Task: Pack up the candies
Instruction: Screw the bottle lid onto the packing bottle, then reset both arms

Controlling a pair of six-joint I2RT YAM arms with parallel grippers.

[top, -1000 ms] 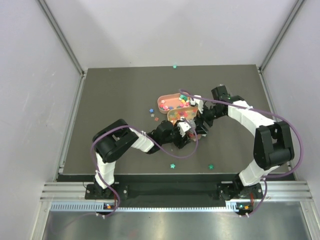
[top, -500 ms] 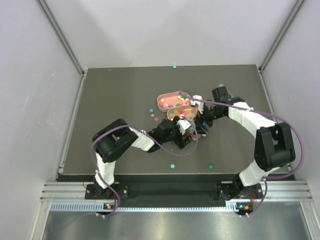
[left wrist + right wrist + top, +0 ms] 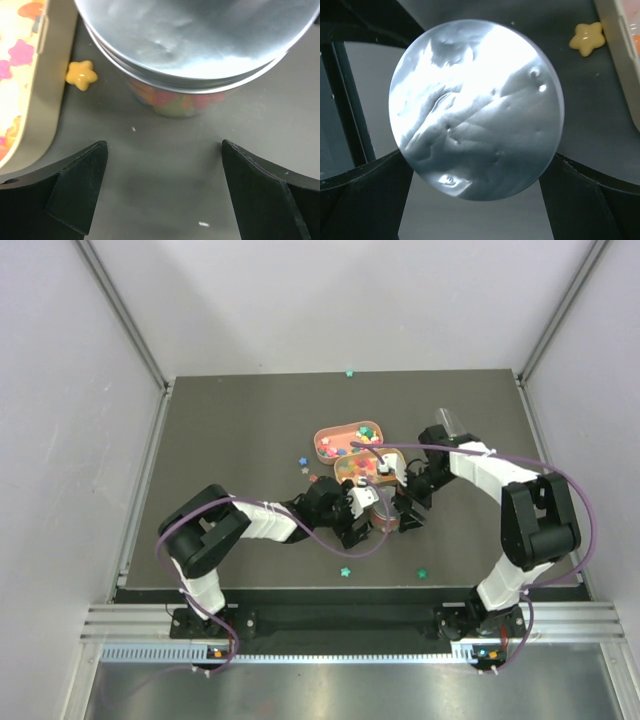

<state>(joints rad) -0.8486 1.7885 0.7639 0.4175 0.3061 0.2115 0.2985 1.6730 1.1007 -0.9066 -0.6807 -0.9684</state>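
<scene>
the left claw (image 3: 164, 145) is standing wide open in its wrist view, its fingers (image 3: 75, 190) touching nothing. just beyond them, at twelve o'clock, the clear jar (image 3: 172, 102) is sitting upright on the counter (image 3: 165, 170), with coloured candies (image 3: 197, 102) showing through its wall under a silver lid (image 3: 195, 35). a yellow star (image 3: 81, 75) is lying at ten o'clock of the jar, right beside the rim of a tray (image 3: 37, 105).

further right, the right claw (image 3: 480, 156) is hanging over the lid with its jaws spread on either side, looking open rather than pinching.

from overhead, more candies are filling the two trays (image 3: 322, 445) at twelve o'clock of the claws, and loose stars (image 3: 345, 571) are scattered at six o'clock near the counter's front edge.

the step in hand seems to be letting go of the capped jar. next, both claws probably need to be backing away without nudging it over. any leftover candies would call for lifting the lid again.
</scene>
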